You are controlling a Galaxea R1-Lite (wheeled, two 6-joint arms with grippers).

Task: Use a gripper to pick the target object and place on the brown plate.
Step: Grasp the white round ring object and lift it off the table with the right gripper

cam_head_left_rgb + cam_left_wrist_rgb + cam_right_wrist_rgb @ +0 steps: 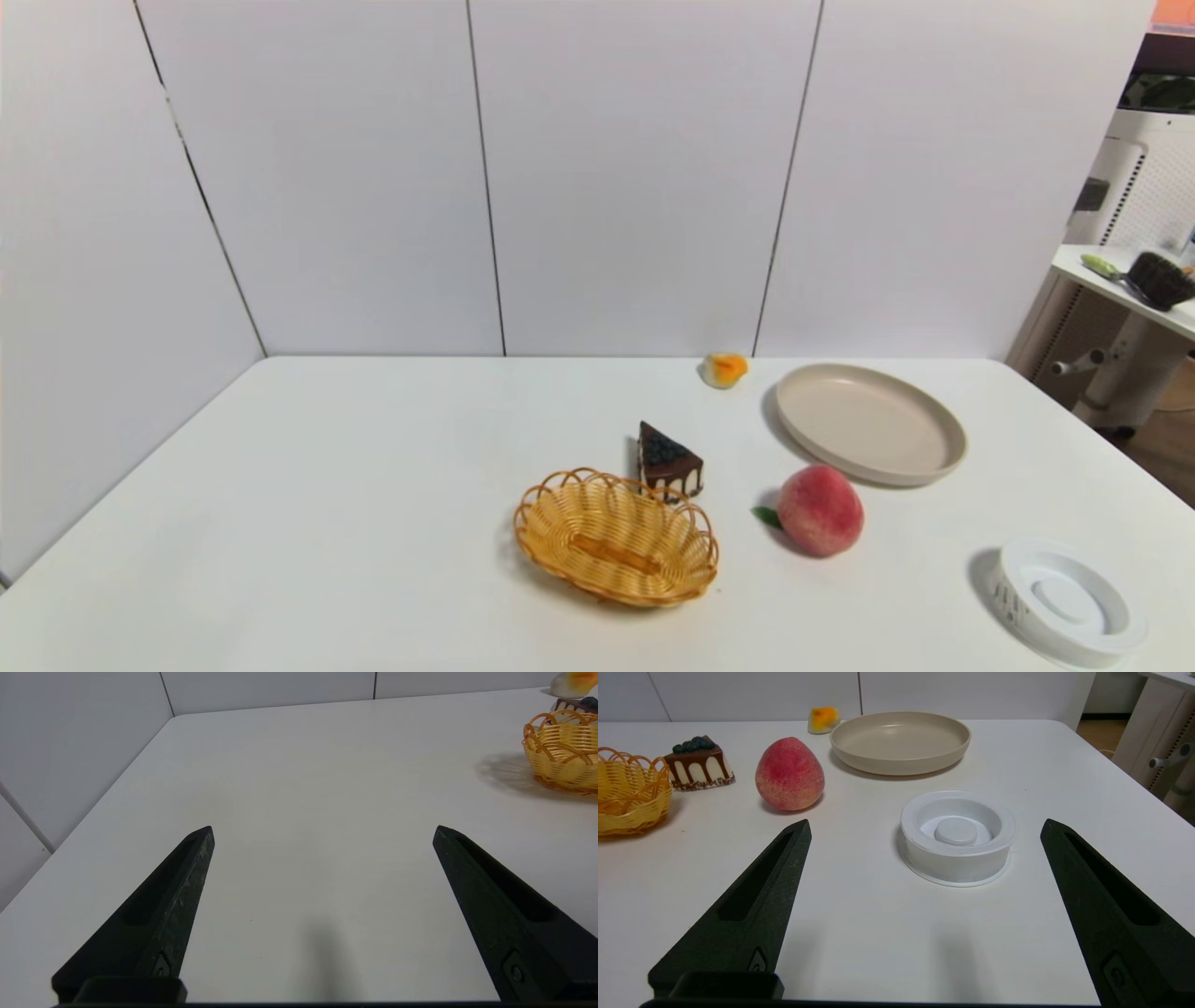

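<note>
The target object, a low round white plastic ring dish (1064, 602), sits near the table's front right corner; it also shows in the right wrist view (957, 836). The brown plate (870, 423), wide and beige, lies behind it at the right and holds nothing; it also shows in the right wrist view (901, 741). My right gripper (924, 828) is open and empty, a short way in front of the white dish and apart from it. My left gripper (323, 833) is open and empty over bare table at the left. Neither gripper shows in the head view.
A peach (820, 511) stands left of dish and plate. A woven yellow basket (616, 538), a chocolate cake slice (667, 460) and a small orange-and-white item (724, 370) lie mid-table. White walls stand behind and left. The table edge (1134, 774) runs close at the right.
</note>
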